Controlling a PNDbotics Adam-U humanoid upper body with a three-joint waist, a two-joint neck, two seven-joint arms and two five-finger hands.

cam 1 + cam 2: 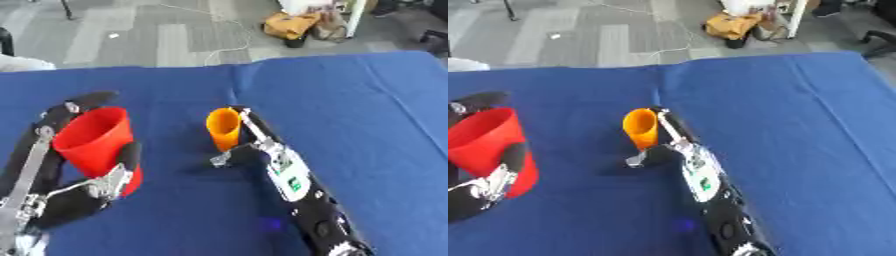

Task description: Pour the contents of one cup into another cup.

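Observation:
A large red cup (94, 142) stands upright in my left hand (77, 199), at the left of the blue table. The fingers reach round its back and the thumb (129, 156) curls across its front. I can see its inner wall. A smaller orange cup (223, 128) stands upright near the middle of the table. My right hand (273, 156) is against its right side: straight fingers (249, 122) run up along the cup wall, and the thumb (222, 159) sticks out to the left in front of its base. The orange cup looks empty.
A blue cloth (350, 100) covers the whole table, with wide bare room to the right and at the back. Past the far edge lie grey floor, a white cable (229, 42) and a tan bag (291, 25).

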